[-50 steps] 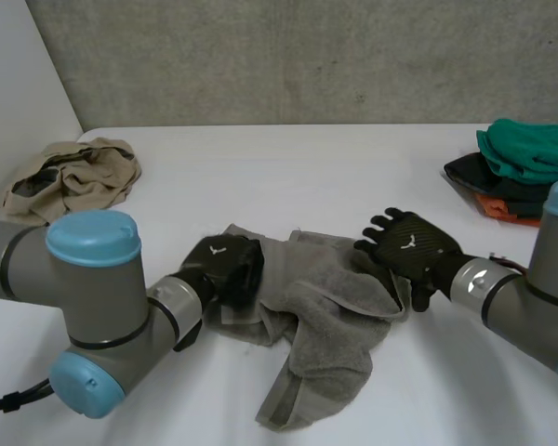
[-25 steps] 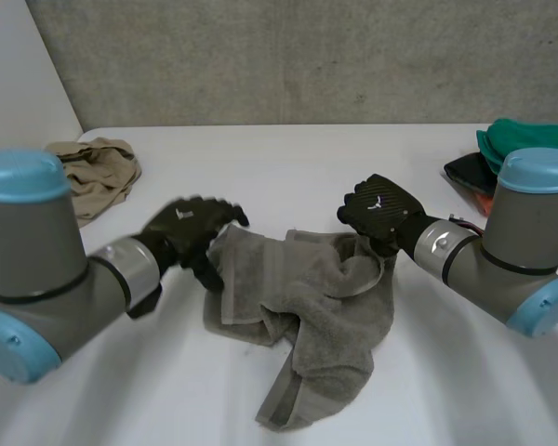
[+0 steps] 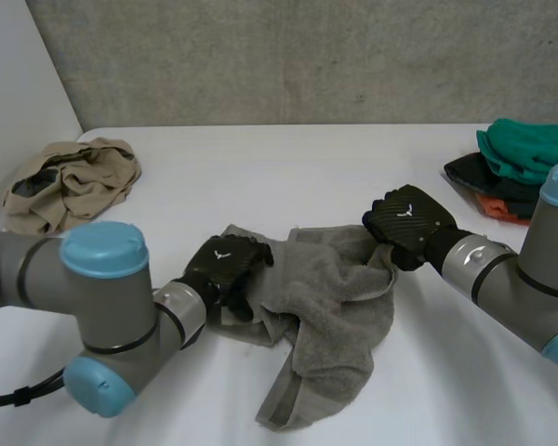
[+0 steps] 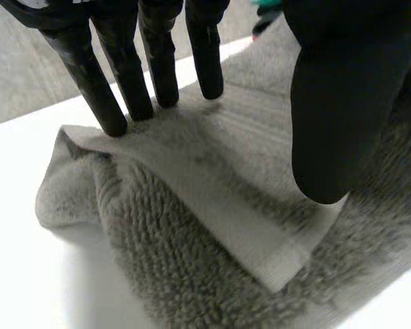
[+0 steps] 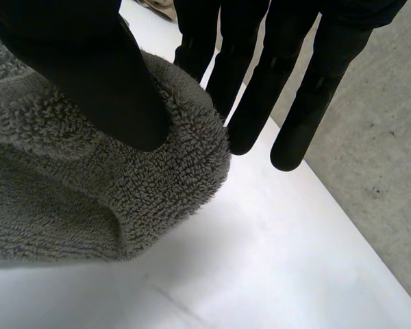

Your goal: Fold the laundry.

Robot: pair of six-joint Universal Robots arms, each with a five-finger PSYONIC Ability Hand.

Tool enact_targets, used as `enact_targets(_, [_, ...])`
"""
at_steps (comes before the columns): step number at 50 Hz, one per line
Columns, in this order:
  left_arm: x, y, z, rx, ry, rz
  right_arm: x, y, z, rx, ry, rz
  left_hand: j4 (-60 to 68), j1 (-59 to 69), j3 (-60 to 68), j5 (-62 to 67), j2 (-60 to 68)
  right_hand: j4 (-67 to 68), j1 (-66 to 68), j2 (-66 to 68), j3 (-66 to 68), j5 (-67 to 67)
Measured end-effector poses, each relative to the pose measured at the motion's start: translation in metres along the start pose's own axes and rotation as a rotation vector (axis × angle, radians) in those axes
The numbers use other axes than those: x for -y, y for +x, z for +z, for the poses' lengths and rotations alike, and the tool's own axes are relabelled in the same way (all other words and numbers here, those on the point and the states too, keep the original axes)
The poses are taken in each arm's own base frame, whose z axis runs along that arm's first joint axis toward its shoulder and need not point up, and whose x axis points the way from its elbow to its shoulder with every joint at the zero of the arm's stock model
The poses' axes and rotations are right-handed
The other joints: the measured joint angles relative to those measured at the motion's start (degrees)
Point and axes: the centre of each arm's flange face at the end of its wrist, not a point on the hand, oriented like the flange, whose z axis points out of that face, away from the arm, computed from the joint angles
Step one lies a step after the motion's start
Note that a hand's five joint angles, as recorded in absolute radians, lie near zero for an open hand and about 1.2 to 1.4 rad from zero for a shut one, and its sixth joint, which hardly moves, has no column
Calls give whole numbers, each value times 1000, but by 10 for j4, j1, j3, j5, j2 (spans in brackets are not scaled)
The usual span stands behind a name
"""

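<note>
Left robot hand (image 3: 225, 263) is back down on the grey towel (image 3: 330, 307). Half a second ago it was lifted clear of the left edge, and now it's curled over that edge again. The right robot hand (image 3: 405, 223) has barely shifted and sits on the towel's far right corner. The towel is the same crumpled heap mid-table (image 3: 260, 167), so I'd say this is the grab-two-points stage with no fold made yet (it probably needs spreading flat first).

Wrist cams settle the grips, which the head cam leaves vague. On the left, the fingers (image 4: 161, 62) sit on the woven hem (image 4: 212, 205) and the thumb (image 4: 342, 103) presses that same flap, so it looks like a pinch. On the right, the thumb (image 5: 89, 75) is on a bulge of terry with the fingers (image 5: 253, 89) behind it, so that's pinched too.

The head cam adds the layout: a beige garment (image 3: 70, 177) at far left and a stack of folded clothes (image 3: 525, 153) at far right, both well apart from the towel.
</note>
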Motion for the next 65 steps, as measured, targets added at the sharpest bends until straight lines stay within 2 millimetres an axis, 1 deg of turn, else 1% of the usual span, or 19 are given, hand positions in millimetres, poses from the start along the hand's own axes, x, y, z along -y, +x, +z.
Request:
enact_targets(3, [-4,-1,7,5,-17,14,-3,0,0,-1,-8,5,131,157,132,128,132,1,0,0,0,0])
enact_targets(4, [-4,-1,8,7,-19,17,-4,1,0,-3,-10,6,243,286,251,241,258,1,0,0,0,0])
enact_targets(6, [0,-2,8,12,-14,20,-5,2,1,-6,-14,6,373,411,366,372,385,1,0,0,0,0])
enact_targets(10, [29,-8,-1,43,47,22,-3,7,1,-29,-21,-1,422,416,416,392,420,1,0,0,0,0])
enact_targets(17, [105,-32,-39,94,228,11,18,22,-6,-78,-36,-35,423,416,417,392,420,2,0,0,3,0])
enact_targets(21, [124,-45,-55,81,236,0,33,26,-14,-78,-46,-56,425,416,420,392,424,2,0,0,3,0])
enact_targets(26, [117,-58,-57,57,123,-30,40,18,-20,-34,-90,-75,425,416,421,392,425,2,0,0,3,0])
enact_targets(32, [88,-63,-42,24,-39,-56,34,-2,-16,38,-159,-109,425,416,421,392,425,2,0,0,3,0])
enact_targets(36, [75,-74,-19,49,-61,-38,31,-5,3,0,-148,-131,426,416,423,392,425,2,0,0,3,0])
enact_targets(39, [83,-86,-3,96,17,-18,39,5,19,-94,-81,-124,426,416,423,392,425,2,0,0,3,0])
enact_targets(41, [98,-97,7,135,110,-7,50,15,29,-173,-8,-109,426,416,423,392,425,2,0,0,3,0])
enact_targets(44, [143,-113,14,197,340,6,83,40,39,-339,187,-63,426,416,423,392,425,2,0,0,3,0])
enact_targets(45, [143,-113,14,197,340,6,83,40,39,-339,187,-63,426,416,423,392,425,2,0,0,3,0])
enact_targets(46, [170,-119,12,219,470,10,104,54,39,-419,307,-34,426,416,423,392,425,2,0,0,3,0])
enact_targets(48, [210,-126,3,239,656,15,140,71,29,-523,505,10,426,416,423,392,425,2,0,0,3,0])
enact_targets(51, [249,-131,-14,252,833,22,174,80,12,-589,678,43,426,416,423,392,425,2,0,0,3,0])
enact_targets(55, [276,-137,-33,266,941,25,198,78,-11,-606,766,62,426,416,423,392,425,2,0,0,3,6])
enact_targets(59, [268,-146,-41,286,891,5,194,61,-23,-545,671,64,426,416,423,392,425,2,0,0,3,6])
enact_targets(65, [224,-145,-43,276,706,-47,161,25,-28,-399,412,56,426,416,423,392,426,2,0,0,3,6])
